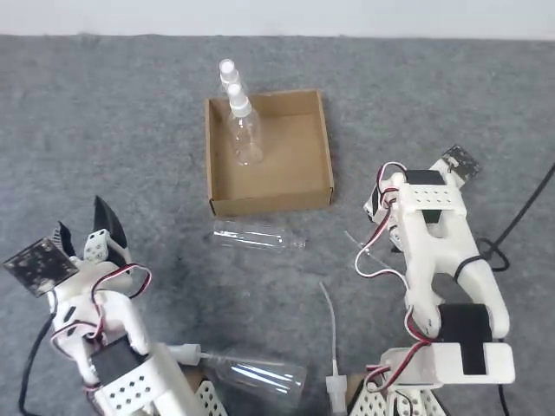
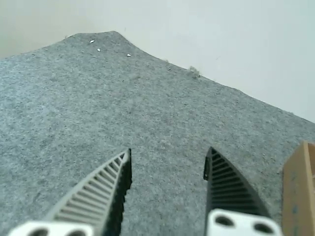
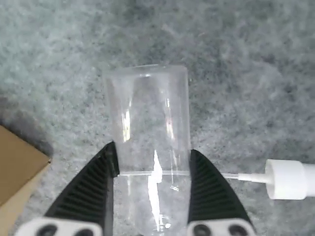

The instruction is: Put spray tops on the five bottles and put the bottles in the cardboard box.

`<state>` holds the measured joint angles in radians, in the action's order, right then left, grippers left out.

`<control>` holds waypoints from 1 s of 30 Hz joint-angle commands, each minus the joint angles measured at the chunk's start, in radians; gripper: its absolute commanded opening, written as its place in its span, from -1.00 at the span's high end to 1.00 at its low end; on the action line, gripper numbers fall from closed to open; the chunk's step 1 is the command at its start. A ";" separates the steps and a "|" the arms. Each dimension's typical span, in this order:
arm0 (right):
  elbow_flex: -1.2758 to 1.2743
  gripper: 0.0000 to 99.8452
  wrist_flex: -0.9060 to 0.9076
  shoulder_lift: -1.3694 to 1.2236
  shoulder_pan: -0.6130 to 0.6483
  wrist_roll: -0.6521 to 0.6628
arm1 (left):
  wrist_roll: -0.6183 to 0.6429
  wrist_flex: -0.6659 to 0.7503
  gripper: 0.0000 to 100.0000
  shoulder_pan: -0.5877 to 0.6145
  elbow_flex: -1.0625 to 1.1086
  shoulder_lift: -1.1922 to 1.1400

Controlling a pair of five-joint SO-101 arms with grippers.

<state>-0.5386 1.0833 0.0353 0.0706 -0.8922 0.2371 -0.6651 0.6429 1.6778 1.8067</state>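
Grey felt mat (image 1: 104,104) covers the table, with a plain white wall (image 1: 347,16) behind it. The cardboard box (image 1: 269,206) sits mid-mat, top open. Two capped bottles (image 1: 245,139) are inside, leaning in its far left corner, spray heads above the rim. A bare bottle (image 1: 256,236) lies on the mat just in front of the box. Another bottle (image 1: 260,374) lies near the arm bases, with a loose spray top (image 1: 334,386) beside it.

Left gripper (image 2: 170,150) is spread wide and empty over the mat left of the box. Right gripper (image 3: 152,150) is clamped on a clear bottle (image 3: 147,113), one finger on each side. A white spray head (image 3: 290,179) lies just beside it.
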 commanded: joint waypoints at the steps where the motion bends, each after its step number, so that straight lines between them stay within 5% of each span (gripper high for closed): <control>1: 0.064 0.60 0.004 0.021 0.001 -0.015 | -0.012 0.028 0.54 -0.003 -0.028 0.021; 6: 0.087 0.34 0.062 0.024 0.028 -0.008 | -0.012 0.028 0.54 -0.003 -0.028 0.021; 23: 0.196 0.34 0.249 0.185 0.065 0.002 | -0.012 0.032 0.54 -0.003 -0.022 0.021; 30: 0.198 0.34 0.355 0.252 0.065 0.327 | -0.012 0.032 0.54 -0.003 -0.022 0.021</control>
<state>-0.4035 1.3917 0.2056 0.1258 -0.7020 0.2309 -0.6651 0.6429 1.6778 1.8067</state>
